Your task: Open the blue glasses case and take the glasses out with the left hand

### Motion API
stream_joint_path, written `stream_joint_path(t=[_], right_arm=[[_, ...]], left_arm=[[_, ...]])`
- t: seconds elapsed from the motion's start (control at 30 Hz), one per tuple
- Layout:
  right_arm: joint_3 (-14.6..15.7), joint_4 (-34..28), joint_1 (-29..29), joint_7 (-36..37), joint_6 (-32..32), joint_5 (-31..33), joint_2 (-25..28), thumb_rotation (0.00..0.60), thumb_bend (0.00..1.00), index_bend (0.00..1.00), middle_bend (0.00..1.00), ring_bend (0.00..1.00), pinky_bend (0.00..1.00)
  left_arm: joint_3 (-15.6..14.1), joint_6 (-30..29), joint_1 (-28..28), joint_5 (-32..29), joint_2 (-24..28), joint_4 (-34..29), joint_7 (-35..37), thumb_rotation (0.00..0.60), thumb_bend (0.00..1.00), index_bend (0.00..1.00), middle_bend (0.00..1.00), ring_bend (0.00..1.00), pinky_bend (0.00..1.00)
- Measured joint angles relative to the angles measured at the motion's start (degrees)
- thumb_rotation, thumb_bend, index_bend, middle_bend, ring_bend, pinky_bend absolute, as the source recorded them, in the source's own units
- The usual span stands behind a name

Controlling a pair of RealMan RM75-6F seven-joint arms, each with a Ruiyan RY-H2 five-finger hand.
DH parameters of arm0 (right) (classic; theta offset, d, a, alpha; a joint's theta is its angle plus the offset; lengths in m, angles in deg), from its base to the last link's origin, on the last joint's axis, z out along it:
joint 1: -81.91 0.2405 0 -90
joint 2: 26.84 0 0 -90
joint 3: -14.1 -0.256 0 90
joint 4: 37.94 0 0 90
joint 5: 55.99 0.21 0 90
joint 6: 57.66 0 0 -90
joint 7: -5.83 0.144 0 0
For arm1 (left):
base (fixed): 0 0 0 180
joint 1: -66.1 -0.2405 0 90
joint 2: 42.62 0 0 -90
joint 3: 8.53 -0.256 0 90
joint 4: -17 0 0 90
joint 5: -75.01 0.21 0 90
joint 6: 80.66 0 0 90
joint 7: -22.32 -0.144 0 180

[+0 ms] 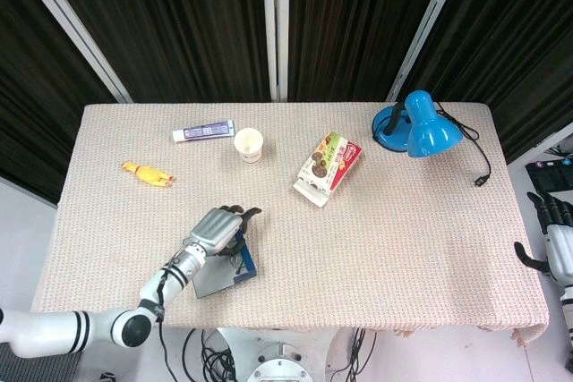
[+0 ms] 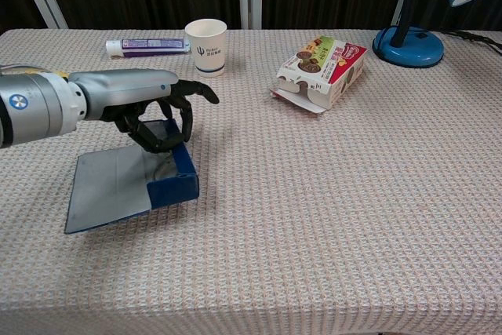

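Note:
The blue glasses case (image 2: 174,187) lies open on the table, its grey lid (image 2: 110,182) flat to the left. In the head view the case (image 1: 242,263) sits near the front edge. My left hand (image 2: 145,100) hovers low over the case, and its fingers (image 2: 187,115) and thumb curl down together into it. They hook the case's blue wall; the thin dark glasses (image 2: 166,161) lie loose in the case, mostly hidden beneath them. From above, the left hand (image 1: 213,228) covers the case's far end. My right hand (image 1: 557,252) hangs off the table's right side, fingers apart and holding nothing.
A paper cup (image 2: 205,46), a toothpaste tube (image 2: 147,45) and a yellow toy (image 1: 148,173) lie at the back left. A snack box (image 2: 323,68) sits mid-table, and a blue lamp (image 1: 421,127) with its cable stands at the back right.

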Motion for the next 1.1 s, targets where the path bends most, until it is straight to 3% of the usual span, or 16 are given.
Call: stream_joint_path(t=[0.23,0.73,1.1], right_arm=[[0.0,-0.6,0.0,-0.8,-0.3,0.0,0.1,0.6,0.3,0.0,0.0,0.0,0.0],[0.1,-2.4,0.4,-3.4,-0.3,0.1,0.1,0.6,0.3,0.0,0.0,0.0,0.0],[0.2,-2.6,0.4,-3.6,-0.1,0.3,0.1,0.6,0.3,0.0,0.0,0.0,0.0]], left_arm=[[-2.4,-3.7,0.3,-4.2,3.9,-4.0,-2.7,0.6,0.51,0.13,0.44,0.17,0.25],[-5.1,-10.4,-0.5,-6.3,5.1,-4.2,-6.5,0.6,0.5,0.14,0.46,0.18,0.26],[-5.7,-10.0,1.0,-17.9,8.8,-7.8,-9.6,0.575,0.51,0.14,0.49,0.19,0.26]])
